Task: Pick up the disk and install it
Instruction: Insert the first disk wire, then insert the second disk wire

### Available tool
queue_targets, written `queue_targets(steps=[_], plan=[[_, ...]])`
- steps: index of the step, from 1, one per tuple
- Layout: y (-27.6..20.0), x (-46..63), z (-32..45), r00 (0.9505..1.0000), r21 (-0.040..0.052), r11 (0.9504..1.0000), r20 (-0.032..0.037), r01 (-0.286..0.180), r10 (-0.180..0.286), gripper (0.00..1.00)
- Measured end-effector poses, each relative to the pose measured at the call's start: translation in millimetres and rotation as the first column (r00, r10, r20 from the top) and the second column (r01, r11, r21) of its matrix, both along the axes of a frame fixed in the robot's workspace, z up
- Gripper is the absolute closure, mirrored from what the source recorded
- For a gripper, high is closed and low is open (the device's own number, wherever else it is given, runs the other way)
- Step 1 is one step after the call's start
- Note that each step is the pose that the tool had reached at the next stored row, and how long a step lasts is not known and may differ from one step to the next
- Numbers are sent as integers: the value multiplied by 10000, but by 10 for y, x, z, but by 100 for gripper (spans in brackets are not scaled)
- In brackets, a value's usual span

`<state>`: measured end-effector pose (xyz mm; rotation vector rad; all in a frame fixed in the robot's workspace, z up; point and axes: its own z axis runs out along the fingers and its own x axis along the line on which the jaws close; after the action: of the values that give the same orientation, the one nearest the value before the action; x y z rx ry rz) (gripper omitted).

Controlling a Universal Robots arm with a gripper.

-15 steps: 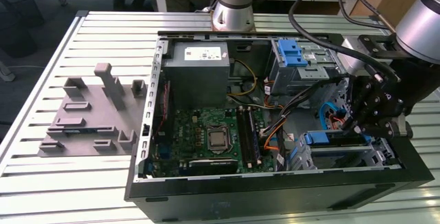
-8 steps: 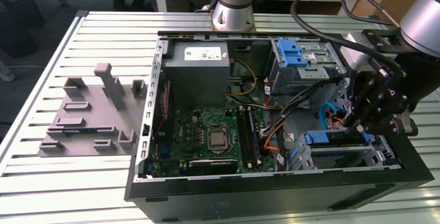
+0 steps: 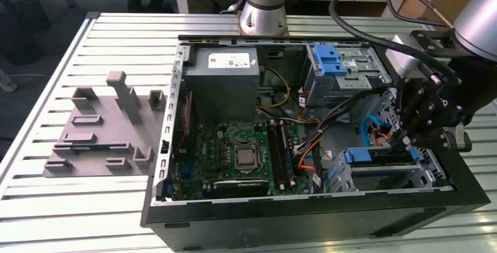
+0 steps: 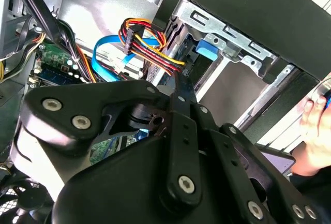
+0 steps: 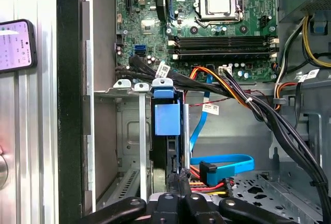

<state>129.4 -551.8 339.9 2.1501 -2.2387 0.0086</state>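
Disk sits on edge in the lower drive bay of the open computer case, its blue bracket tab facing up out of the slot in the first wrist view, with silver bay rails just beside it. In the exterior view the same blue bracket shows in the bay at the case's near corner on the exterior view's right. Gripper hangs right at the disk's end, black fingers drawn close together, tips touching or all but touching the disk's edge; whether they actually pinch it, I cannot tell. Just beside the tips, a blue flat cable curls across the case floor, and a bundle of red, orange and yellow wires runs to a plug close by. Beyond lies the green motherboard with its processor in the socket. On the table outside the case a grey fixture stands close by. A phone rests on the table beside the case wall
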Motion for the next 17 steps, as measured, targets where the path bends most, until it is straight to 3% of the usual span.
queue_targets(steps=[17], plan=[[-1,-36,3,10000,0,10000,0,-2,2,89]])
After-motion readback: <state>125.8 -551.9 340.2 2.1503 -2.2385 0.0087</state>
